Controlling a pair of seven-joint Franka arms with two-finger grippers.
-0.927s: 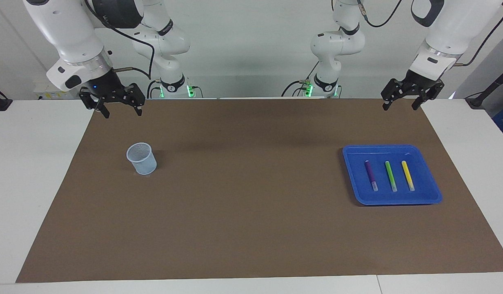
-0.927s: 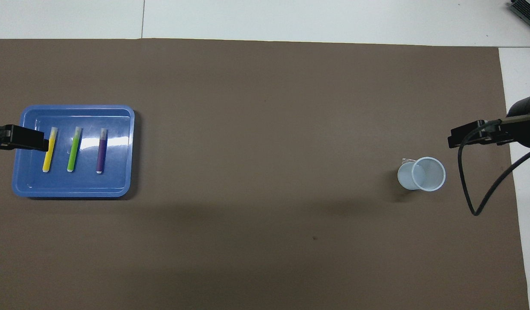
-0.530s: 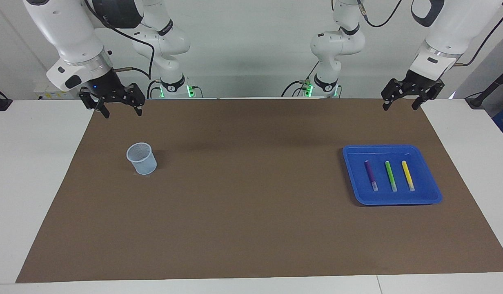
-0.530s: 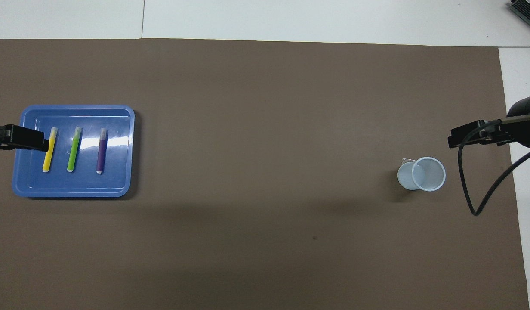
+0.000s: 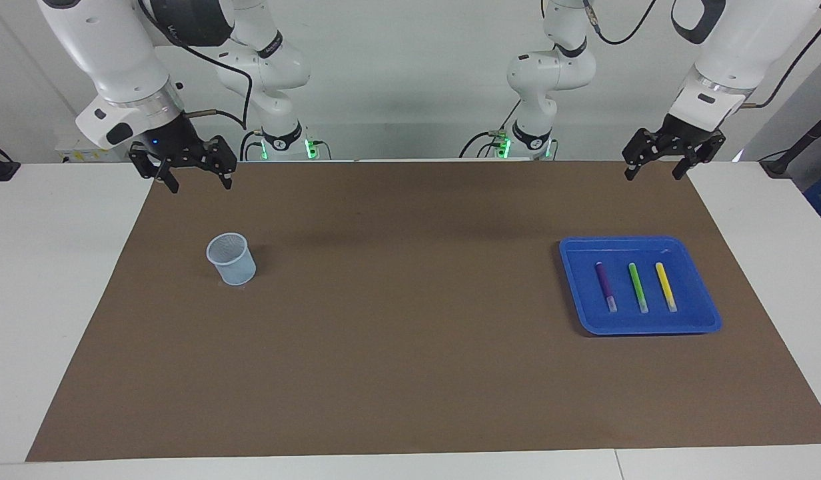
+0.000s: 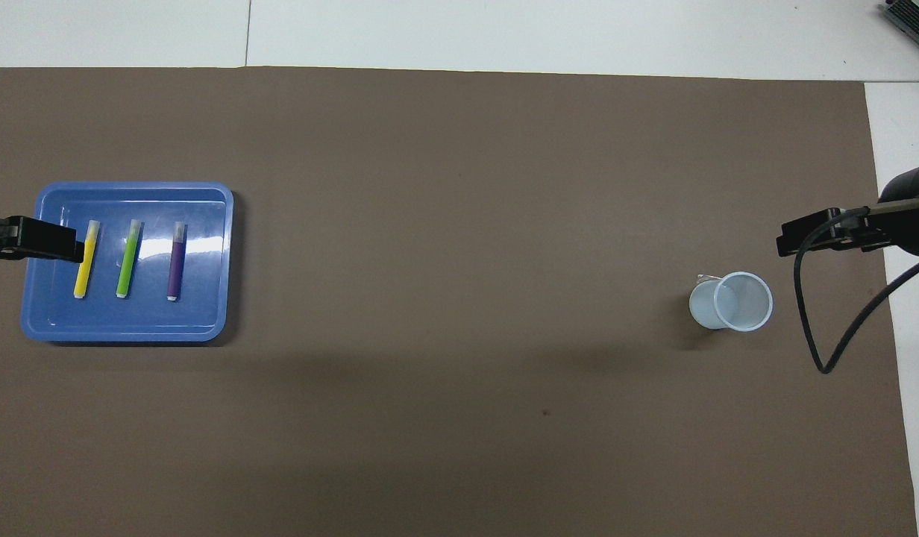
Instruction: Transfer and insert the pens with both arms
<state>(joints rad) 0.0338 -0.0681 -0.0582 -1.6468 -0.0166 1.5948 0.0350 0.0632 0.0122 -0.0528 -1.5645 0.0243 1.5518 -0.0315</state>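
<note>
Evidently nothing has moved: left gripper (image 5: 656,169) and right gripper (image 5: 196,180) hang wide and empty, all 3 pens (image 5: 637,287) untouched in the tray (image 5: 700,303), so the task is unstarted

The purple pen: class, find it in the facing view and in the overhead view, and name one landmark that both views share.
Facing view: the purple pen lies in the blue tray, beside the green pen, on its cup-ward side.
Overhead view: the purple pen lies in the same tray, again the pen closest to the cup.
Shared landmark: the pale cup.

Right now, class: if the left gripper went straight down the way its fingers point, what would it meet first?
Probably the blue tray: the open left gripper hangs above it.
</note>
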